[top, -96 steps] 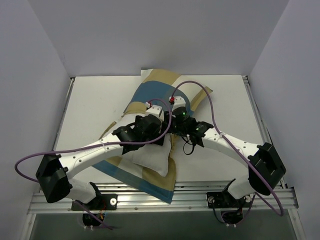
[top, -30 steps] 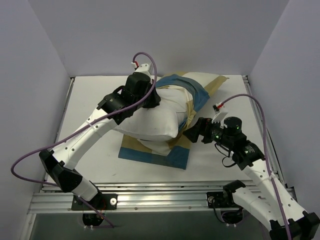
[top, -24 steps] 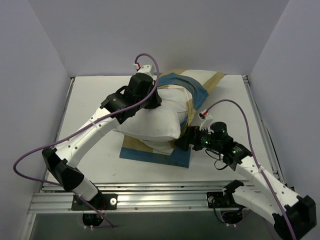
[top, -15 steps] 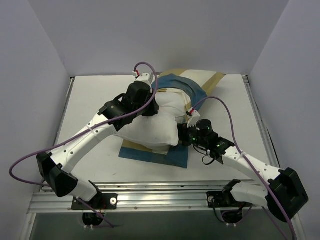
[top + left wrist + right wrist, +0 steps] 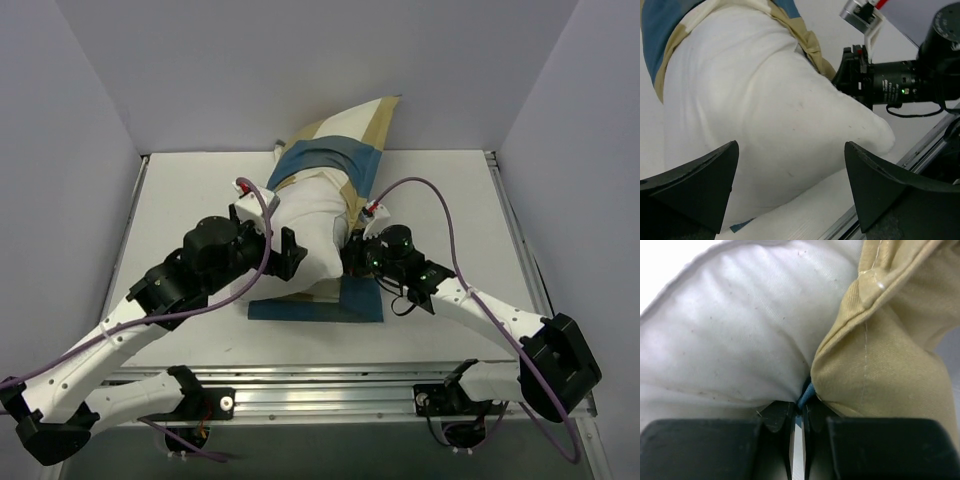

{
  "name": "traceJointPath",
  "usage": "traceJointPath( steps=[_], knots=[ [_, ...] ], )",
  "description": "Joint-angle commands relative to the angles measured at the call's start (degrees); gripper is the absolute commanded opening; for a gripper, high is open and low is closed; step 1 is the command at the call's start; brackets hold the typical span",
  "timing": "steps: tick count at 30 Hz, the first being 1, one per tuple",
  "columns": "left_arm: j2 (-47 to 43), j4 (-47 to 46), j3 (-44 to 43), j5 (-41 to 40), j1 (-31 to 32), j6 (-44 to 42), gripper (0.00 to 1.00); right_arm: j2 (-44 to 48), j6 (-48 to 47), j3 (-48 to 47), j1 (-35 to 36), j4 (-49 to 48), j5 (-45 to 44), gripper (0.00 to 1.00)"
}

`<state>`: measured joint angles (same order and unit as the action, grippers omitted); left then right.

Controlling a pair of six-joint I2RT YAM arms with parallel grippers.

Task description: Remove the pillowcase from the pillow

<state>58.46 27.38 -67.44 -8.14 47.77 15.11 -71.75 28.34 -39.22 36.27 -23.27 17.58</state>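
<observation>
Blue cloth shows as a thin sliver in the slit between the jaws of the right gripper point(image 5: 798, 412), which we see drawn almost fully together on a fold of the pillowcase point(image 5: 880, 350). Just left of that pinch the white pillow point(image 5: 730, 315) bulges. On the right, the tan hem of the pillowcase bunches up and presses against it. From above we find this gripper low at the pillow's right flank, just over a flat blue part of the pillowcase lying on the table point(image 5: 190, 200).

The left gripper point(image 5: 790, 165) has its jaws spread wide and holds nothing. The bare near end of the pillow fills the space between and beyond its two dark fingers point(image 5: 690, 190). We cannot tell whether either finger touches it. In the overhead view it sits at the pillow's left near corner, across from the right gripper.

The pillow lies mid-table with its near half bare. The pillowcase wraps the far half in blue and tan, and its far tip stands up against the back wall point(image 5: 300, 70).
</observation>
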Motion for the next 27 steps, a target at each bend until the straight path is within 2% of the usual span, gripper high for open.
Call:
traceJointPath(
  steps=[1, 7, 13, 18, 24, 27],
  knots=[
    [-2.11, -6.63, 3.36, -1.25, 4.78, -8.51, 0.94, 0.47, -1.18, -4.72, 1.17, -4.86, -2.90, 0.00],
    [0.69, -10.41, 7.14, -13.46, 13.92, -13.00, 0.94, -1.29, -2.50, -8.23, 2.92, -2.14, -4.75, 0.00],
    [5.08, -14.98, 8.02, -24.28, 17.36, -15.03, 0.94, -3.49, -3.64, -11.57, 4.68, -0.82, -6.24, 0.00],
    [6.67, -17.00, 8.46, -22.63, 17.89, -14.24, 0.94, -5.68, -4.17, -14.21, 6.62, 0.68, -7.91, 0.00],
    [5.18, -16.39, 9.60, -14.63, 18.41, -14.76, 0.94, -6.30, -4.61, -17.02, 7.67, 1.56, -8.53, 0.00],
    [3.43, -16.30, 11.10, -15.41, 18.41, -15.03, 0.94, -6.04, -4.96, -18.69, 7.76, 2.43, -8.62, 0.00]
  ],
)
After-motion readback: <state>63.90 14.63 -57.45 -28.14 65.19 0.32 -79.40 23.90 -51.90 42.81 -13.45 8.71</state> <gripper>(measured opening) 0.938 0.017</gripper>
